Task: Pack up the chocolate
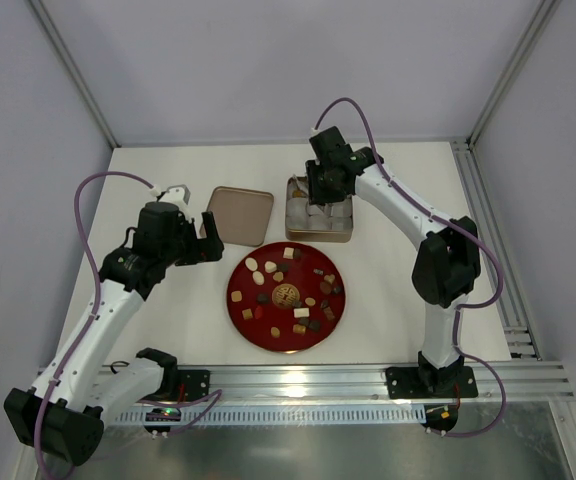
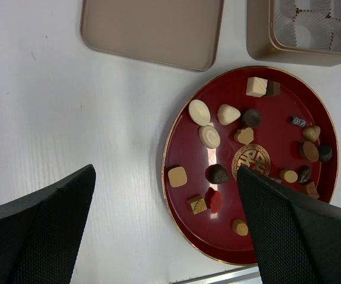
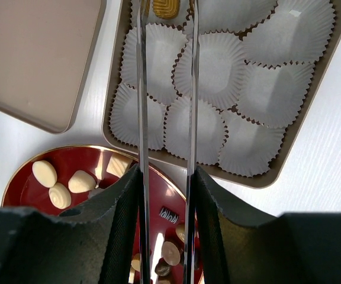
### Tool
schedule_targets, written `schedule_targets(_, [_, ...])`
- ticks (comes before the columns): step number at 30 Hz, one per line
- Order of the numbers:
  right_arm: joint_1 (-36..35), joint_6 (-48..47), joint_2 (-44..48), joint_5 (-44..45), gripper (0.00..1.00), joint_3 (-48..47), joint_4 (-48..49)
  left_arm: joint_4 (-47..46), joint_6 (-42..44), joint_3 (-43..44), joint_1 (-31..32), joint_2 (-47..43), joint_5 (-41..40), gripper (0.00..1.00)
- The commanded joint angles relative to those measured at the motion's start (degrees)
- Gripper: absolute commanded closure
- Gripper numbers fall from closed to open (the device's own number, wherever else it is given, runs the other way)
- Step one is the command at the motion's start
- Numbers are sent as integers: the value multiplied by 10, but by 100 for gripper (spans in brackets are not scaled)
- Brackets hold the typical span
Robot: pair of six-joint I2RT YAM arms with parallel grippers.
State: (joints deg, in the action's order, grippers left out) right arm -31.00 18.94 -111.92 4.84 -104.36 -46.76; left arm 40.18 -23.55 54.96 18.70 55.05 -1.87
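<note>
**Overhead view.** You see the left end effector (image 1: 211,240) hanging over the counter (image 1: 398,290) just left of the red plate (image 1: 286,350). Its fingers are spread wide with nothing between them. The chocolate (image 1: 270,267) lies scattered on that plate, with cream, tan and dark pieces mixed. Beyond the plate sit the lid (image 1: 240,215) on the left and the open tin (image 1: 318,237) on the right. Your right end effector (image 1: 318,200) is over the tin, pointing down into it.

**Left wrist view.** Your left end effector (image 2: 166,174) shows as two black fingers (image 2: 40,236) standing far apart and empty, one at each lower corner. Between them you see the counter (image 2: 70,106) and part of the plate (image 2: 185,148). The chocolate (image 2: 199,112) is spread loosely across the plate. The lid (image 2: 153,29) lies at the top, and the tin (image 2: 258,35) with its white paper cups (image 2: 312,26) is at upper right.

**Right wrist view.** Your right end effector (image 3: 166,23) carries two thin metal blades that run parallel and apart over the paper cups (image 3: 209,71) in the tin (image 3: 115,71). One gold-brown piece (image 3: 164,7) sits in a far cup between the blades, with a gap on each side. The frame's edge cuts it off. The rest of the chocolate (image 3: 44,173) lies on the plate (image 3: 19,192) beneath the wrist. The lid (image 3: 34,53) lies left of the tin.
</note>
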Motion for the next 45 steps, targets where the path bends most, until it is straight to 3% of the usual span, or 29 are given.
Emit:
schedule_targets(1, [-2,-7,39,15,58,-18,4,-4,3,3,2,-5,-1,0])
schedule_targets(7, [-4,-7,114,11,58,8,-16,-3,3,3,1,-6,0,0])
schedule_targets(11, [-21,-6,199,14,58,84,-10,-3,2,4,2,-6,1,0])
schedule_targets(18, [-113,26,358,56,58,235,-50,-2,3,4,1,-7,0,0])
schedule_targets(23, [-162,100,416,56,59,324,-45,-2,3,6,1,-2,3,0])
schedule_targets(29, [-176,145,424,49,59,392,10,-3,3,6,1,1,6,0])
schedule_targets(45, [-178,161,362,40,59,425,75,-3,3,5,1,2,4,0])
